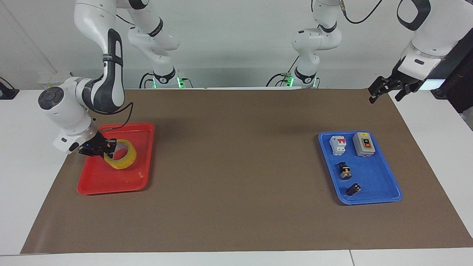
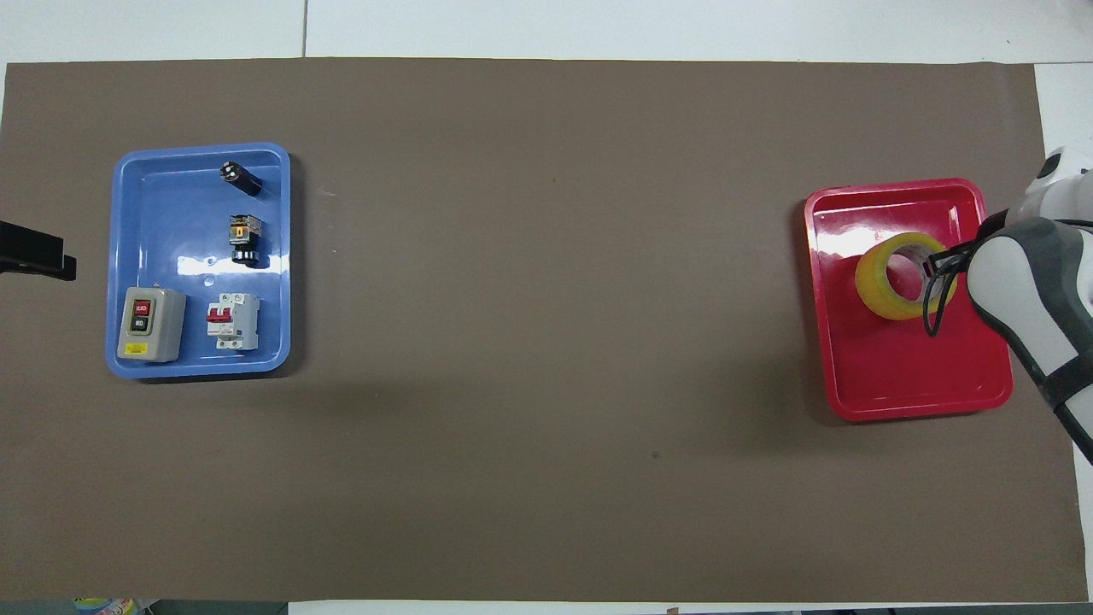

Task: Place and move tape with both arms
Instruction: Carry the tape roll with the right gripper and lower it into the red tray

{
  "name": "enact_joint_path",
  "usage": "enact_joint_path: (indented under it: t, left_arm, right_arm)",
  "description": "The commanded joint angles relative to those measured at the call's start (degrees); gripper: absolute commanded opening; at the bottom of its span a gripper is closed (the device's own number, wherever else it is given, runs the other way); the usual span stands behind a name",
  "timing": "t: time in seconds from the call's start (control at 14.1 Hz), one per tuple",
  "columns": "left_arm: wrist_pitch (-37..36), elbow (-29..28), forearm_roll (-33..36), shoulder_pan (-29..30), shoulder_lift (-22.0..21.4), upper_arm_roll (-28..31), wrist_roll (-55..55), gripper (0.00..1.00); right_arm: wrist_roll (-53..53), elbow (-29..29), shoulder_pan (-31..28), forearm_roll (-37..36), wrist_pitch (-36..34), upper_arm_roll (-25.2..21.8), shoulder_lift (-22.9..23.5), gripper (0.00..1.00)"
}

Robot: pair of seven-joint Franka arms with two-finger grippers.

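The tape (image 1: 121, 159) is a translucent yellow roll with a pale core, lying low and tilted in the red tray (image 1: 111, 181). My right gripper (image 1: 108, 147) is shut on the roll's rim at the side toward the right arm's end of the table. I cannot tell whether the roll rests on the tray floor. The overhead view shows the tape (image 2: 895, 278) in the red tray (image 2: 914, 397), in the half farther from the robots, with the right gripper (image 2: 937, 272) at its rim. My left gripper (image 1: 386, 93) waits, open and empty, above the mat's edge; it also shows in the overhead view (image 2: 34, 256).
A blue tray (image 1: 373, 192) toward the left arm's end of the table holds a grey switch box (image 1: 364, 144), a white and red breaker (image 1: 337, 145) and two small black parts (image 1: 345, 170). A brown mat (image 1: 240, 166) covers the table.
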Motion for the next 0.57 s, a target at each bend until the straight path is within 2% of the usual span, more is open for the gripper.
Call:
enact_joint_path:
  t: [0.0,0.21,0.42,0.5]
  left_arm:
    - [-1.0,0.2,-0.9,-0.2,-0.4,0.2,-0.6,1.0]
    - [-1.0,0.2,-1.0,-0.2,-0.4,0.2,-0.6,1.0]
    - [-1.1,0.2,-1.0,-0.2,-0.4,0.2,-0.6,1.0]
    - [-1.0,0.2,-1.0,-0.2,-0.4,0.2,-0.6,1.0]
  right_arm:
    - [-1.5,-1.6,-1.5,-0.4,1.4,1.1,-0.4,0.03]
    - [-1.9,-1.9,-1.6,-0.4,1.5,1.0,0.8,0.06]
    - [-1.8,-3.1,-1.6,-0.5,2.5,1.0,0.7,0.22]
    - [-1.8,-3.8,-1.5,-1.1,3.2,0.9,0.6,0.39]
